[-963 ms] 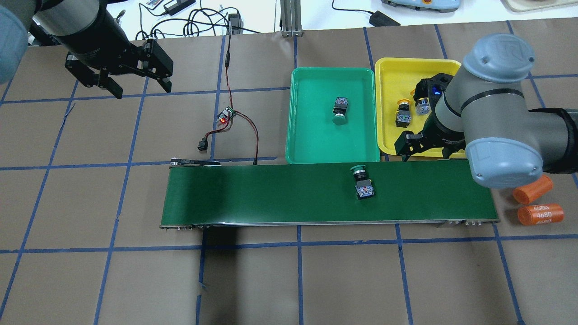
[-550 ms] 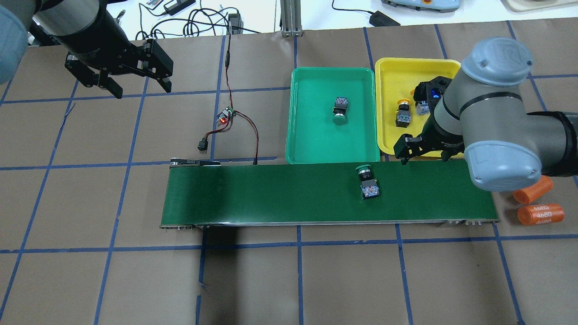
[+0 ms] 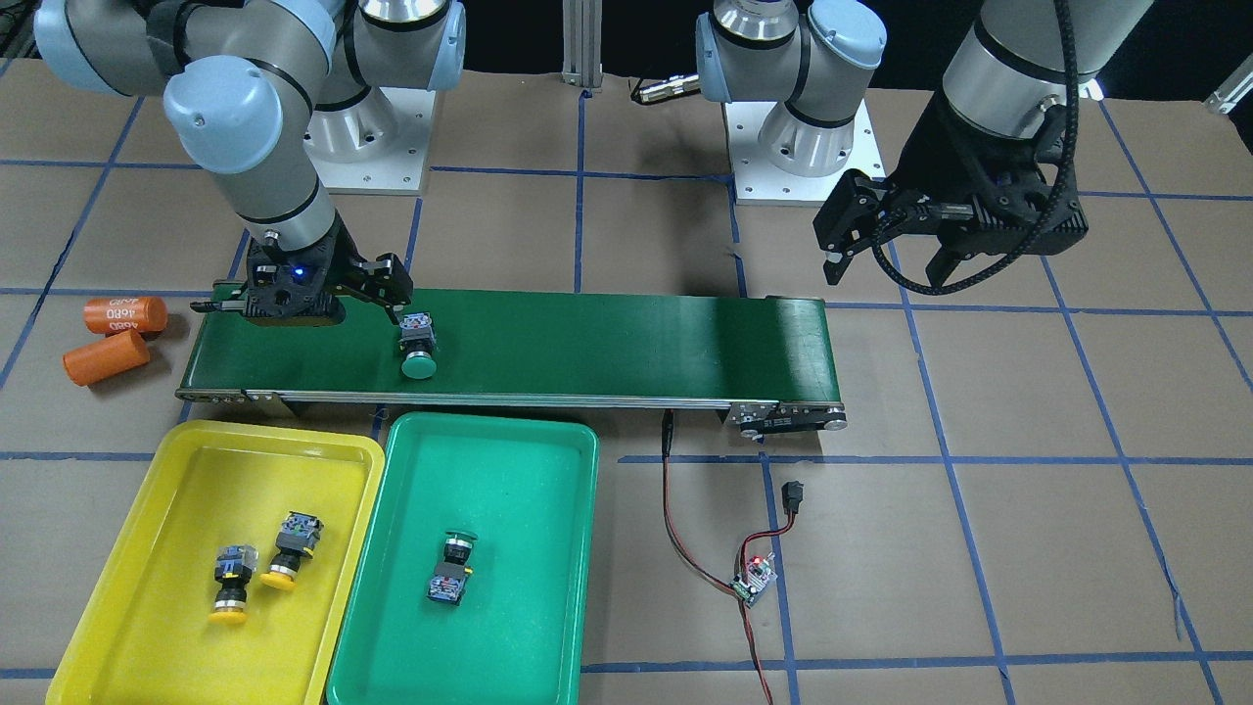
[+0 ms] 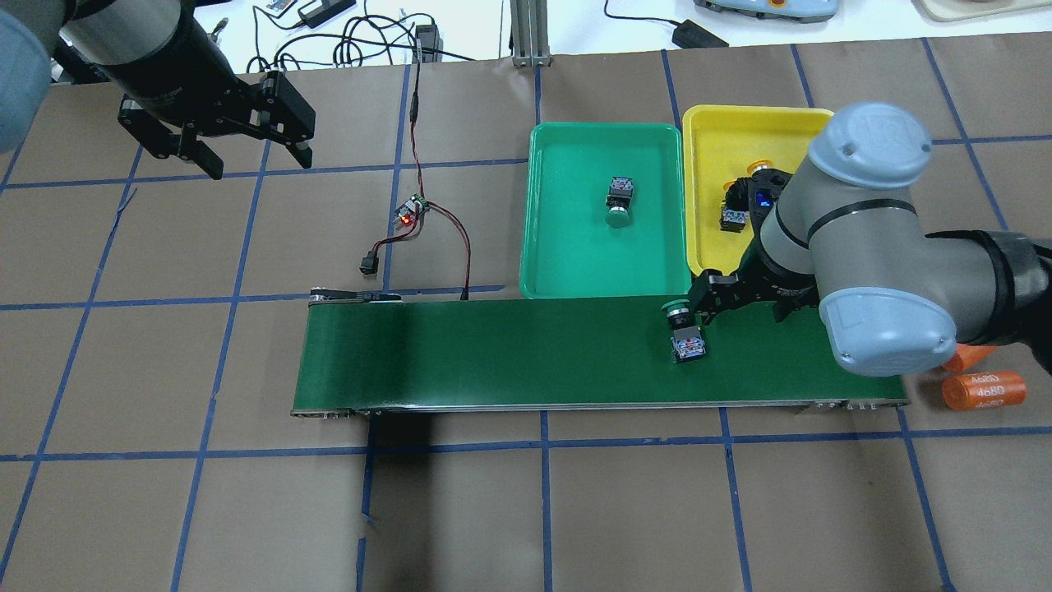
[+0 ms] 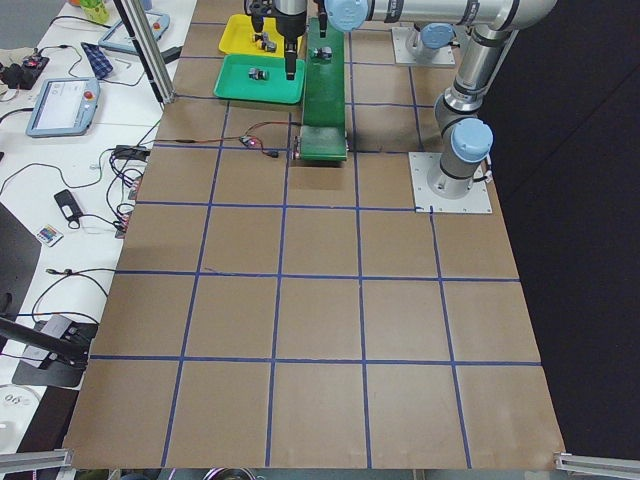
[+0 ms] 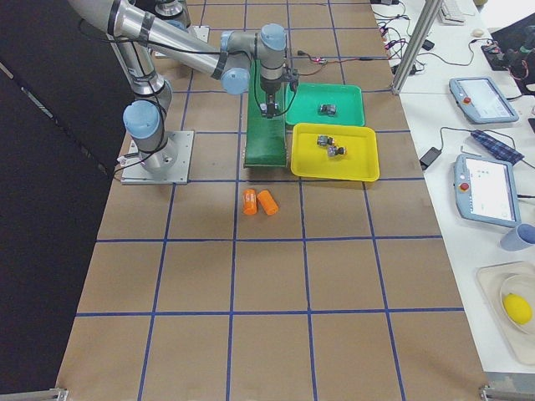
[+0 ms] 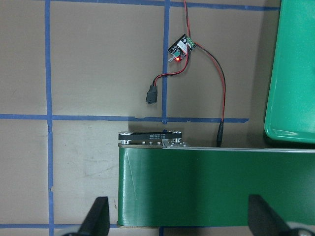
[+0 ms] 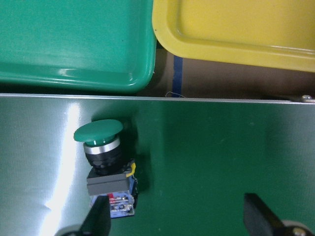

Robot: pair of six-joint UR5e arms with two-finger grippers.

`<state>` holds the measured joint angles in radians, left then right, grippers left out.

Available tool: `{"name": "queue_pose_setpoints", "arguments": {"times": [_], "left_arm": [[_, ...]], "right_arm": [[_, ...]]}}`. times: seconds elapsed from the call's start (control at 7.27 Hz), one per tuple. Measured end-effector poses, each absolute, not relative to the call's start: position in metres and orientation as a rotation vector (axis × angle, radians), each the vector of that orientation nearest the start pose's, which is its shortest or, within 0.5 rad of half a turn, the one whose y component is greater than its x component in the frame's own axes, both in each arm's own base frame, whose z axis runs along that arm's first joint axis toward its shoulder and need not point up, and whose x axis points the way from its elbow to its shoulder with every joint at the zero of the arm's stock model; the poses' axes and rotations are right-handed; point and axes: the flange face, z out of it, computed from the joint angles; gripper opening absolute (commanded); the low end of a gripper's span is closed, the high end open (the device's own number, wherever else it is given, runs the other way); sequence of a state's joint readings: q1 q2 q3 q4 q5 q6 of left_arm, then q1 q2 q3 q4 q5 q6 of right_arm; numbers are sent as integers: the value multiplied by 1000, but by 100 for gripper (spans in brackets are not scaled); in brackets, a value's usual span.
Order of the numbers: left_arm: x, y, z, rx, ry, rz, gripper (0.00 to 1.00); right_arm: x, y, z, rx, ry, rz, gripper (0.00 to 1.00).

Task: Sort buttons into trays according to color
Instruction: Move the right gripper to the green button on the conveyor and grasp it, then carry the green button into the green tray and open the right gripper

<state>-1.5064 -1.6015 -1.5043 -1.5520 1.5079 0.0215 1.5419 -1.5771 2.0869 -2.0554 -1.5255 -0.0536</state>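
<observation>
A green button (image 4: 684, 329) lies on its side on the dark-green belt, also in the front view (image 3: 419, 350) and the right wrist view (image 8: 105, 156). My right gripper (image 4: 744, 307) is open over the belt, just right of that button, not touching it (image 3: 313, 302). The teal-green tray (image 4: 567, 247) holds one green button (image 4: 618, 201). The yellow tray (image 3: 127, 627) holds two yellow buttons (image 3: 286, 551) (image 3: 230, 583); my right arm hides part of them from overhead. My left gripper (image 4: 255, 163) is open and empty, far left of the trays.
The conveyor belt (image 4: 493, 353) runs across the middle, with both trays against its far edge. Two orange cylinders (image 4: 984, 389) lie off its right end. A small circuit board with red and black wires (image 4: 411, 212) lies left of the green tray.
My right gripper has moved from the yellow tray's edge out over the belt, toward the green button. That button has drifted right along the belt. The left arm has not moved.
</observation>
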Motion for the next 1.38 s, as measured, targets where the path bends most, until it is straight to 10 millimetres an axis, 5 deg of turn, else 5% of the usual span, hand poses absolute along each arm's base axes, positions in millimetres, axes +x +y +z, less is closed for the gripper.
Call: {"name": "queue_pose_setpoints", "arguments": {"times": [0.69, 0.83, 0.96, 1.1, 1.38], "left_arm": [[-106, -518, 508, -66, 3200, -93, 100], [-106, -518, 508, -66, 3200, -92, 100], [-106, -518, 507, -66, 3200, -92, 100], [-106, -518, 507, -66, 3200, -92, 100], [-106, -518, 507, -66, 3200, -91, 100]], "right_arm": [[132, -435, 276, -51, 3096, 95, 94], [132, -436, 262, -55, 3099, 127, 84], [131, -438, 252, -62, 3101, 144, 43], [131, -439, 247, -66, 3101, 154, 26], [130, -440, 244, -69, 3102, 164, 9]]}}
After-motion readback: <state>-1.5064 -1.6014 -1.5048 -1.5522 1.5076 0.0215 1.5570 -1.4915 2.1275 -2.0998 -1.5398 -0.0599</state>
